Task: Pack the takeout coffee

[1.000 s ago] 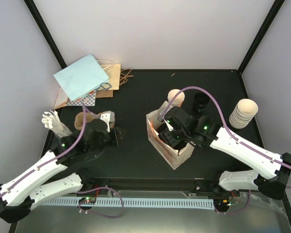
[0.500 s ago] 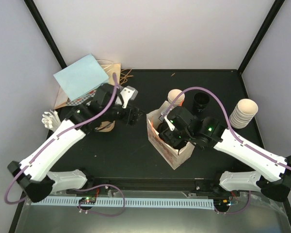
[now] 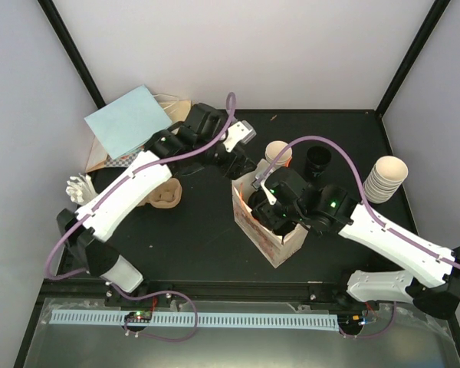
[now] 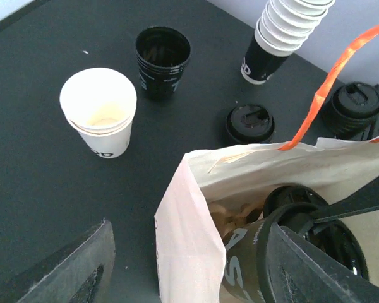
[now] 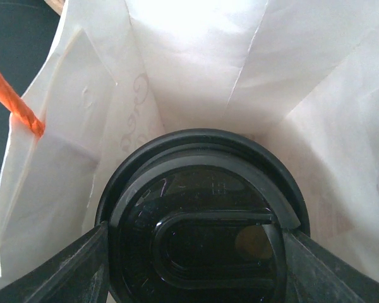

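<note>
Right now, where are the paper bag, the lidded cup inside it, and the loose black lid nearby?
paper bag point(image 4: 188, 240): left wrist view, its near side wall.
lidded cup point(image 5: 202, 208): right wrist view, top of its lid.
loose black lid point(image 4: 249, 123): left wrist view, its centre.

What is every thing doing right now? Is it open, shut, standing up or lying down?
paper bag, upright, top open.
lidded cup, lid on, inside the bag.
white cups, nested, upright, no lid.
black cup, upright, no lid.
loose lid, flat on the table.
left gripper, jaws open, empty.
right gripper, jaws shut on the lidded cup.
</note>
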